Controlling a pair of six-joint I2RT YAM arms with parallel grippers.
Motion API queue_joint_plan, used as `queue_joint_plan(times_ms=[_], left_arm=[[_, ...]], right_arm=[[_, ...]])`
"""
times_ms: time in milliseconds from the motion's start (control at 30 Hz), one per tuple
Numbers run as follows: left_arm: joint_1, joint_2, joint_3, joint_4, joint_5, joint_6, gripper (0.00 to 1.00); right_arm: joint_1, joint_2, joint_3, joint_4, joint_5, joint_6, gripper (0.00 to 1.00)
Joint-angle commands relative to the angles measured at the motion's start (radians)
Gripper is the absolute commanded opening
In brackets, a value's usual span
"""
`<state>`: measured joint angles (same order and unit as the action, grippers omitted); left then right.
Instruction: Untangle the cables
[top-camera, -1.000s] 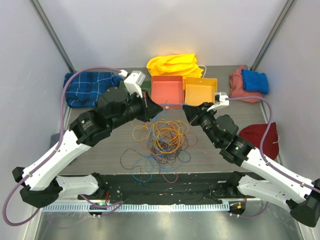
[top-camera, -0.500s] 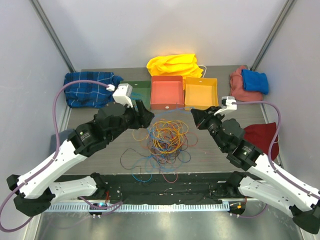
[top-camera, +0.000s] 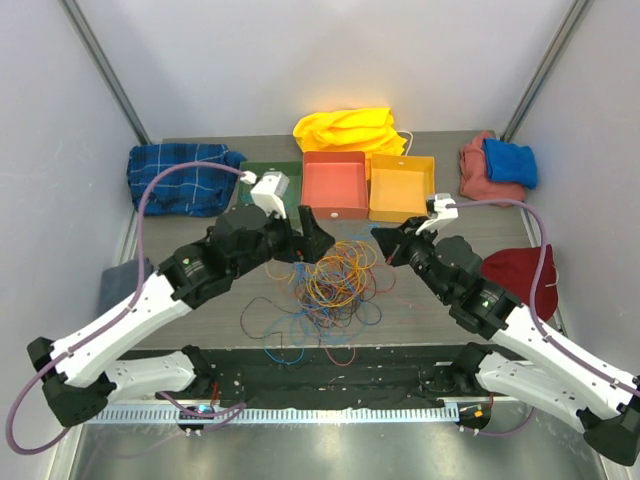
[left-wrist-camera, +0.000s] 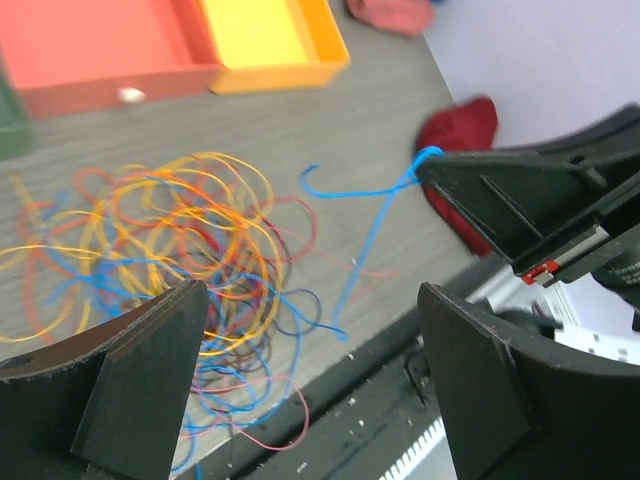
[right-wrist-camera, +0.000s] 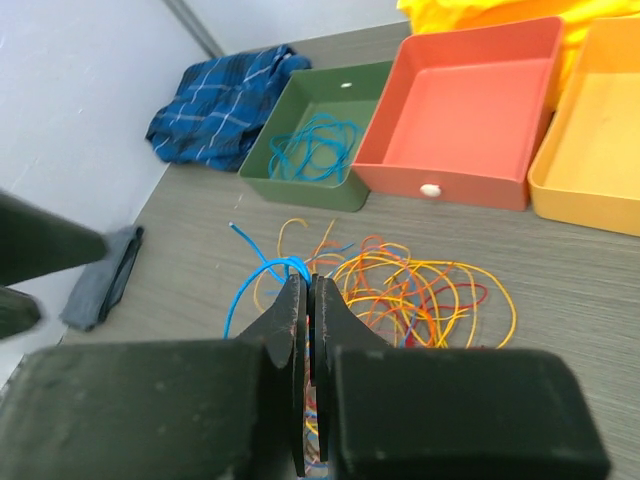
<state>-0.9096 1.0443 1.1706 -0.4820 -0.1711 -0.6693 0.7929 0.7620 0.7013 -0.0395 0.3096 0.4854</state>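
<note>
The cables (top-camera: 335, 280) lie in a loose tangle of orange, yellow, red, blue and purple strands mid-table, also seen in the left wrist view (left-wrist-camera: 170, 240) and the right wrist view (right-wrist-camera: 420, 290). My left gripper (top-camera: 305, 243) hovers over the pile's upper left edge, jaws wide open (left-wrist-camera: 310, 380) with nothing between them. My right gripper (top-camera: 379, 239) sits at the pile's upper right, shut (right-wrist-camera: 308, 285) on a single blue cable (right-wrist-camera: 262, 272). That blue cable (left-wrist-camera: 370, 190) hangs from the right gripper's tip with both ends free above the table.
A green tray (right-wrist-camera: 315, 150) holding blue cables, a red tray (top-camera: 334, 183) and an orange tray (top-camera: 402, 186) stand behind the pile. Cloths lie around: blue plaid (top-camera: 180, 175), yellow (top-camera: 345, 128), pink and blue (top-camera: 495, 165), dark red (top-camera: 515, 270), grey (top-camera: 120, 280).
My left gripper opened wide, drew back, then came right over the pile's edge. The right gripper closed fully on the blue cable and shifted slightly nearer and lower.
</note>
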Motion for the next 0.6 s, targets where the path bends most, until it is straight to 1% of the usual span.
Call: queue_joint_plan(times_ms=[0,133,233,333,433,567], left_arm=[[-0.003,0.052,-0.028,0.155,0.207,0.008,0.88],[-0.014,0.088,-0.045,0.224,0.289,0.013,0.81],[-0.029,0.126,-0.042,0.235,0.326,0.034,0.79],[-0.037,0.157,-0.061,0.240,0.350,0.048,0.80],[-0.041,0.168,-0.106,0.263,0.354,0.048,0.84],[-0.043,0.180,-0.176,0.367,0.335,0.014,0.86]], right_arm=[[0.000,-0.001,0.032,0.026,-0.098,-0.039,0.01],[-0.001,0.003,0.040,0.010,-0.113,-0.041,0.01],[0.000,0.007,0.049,0.012,-0.113,-0.036,0.01],[0.000,0.013,0.069,0.009,-0.124,-0.034,0.01],[0.000,0.019,0.090,0.007,-0.142,-0.028,0.01],[-0.001,0.016,0.102,0.016,-0.162,-0.001,0.01]])
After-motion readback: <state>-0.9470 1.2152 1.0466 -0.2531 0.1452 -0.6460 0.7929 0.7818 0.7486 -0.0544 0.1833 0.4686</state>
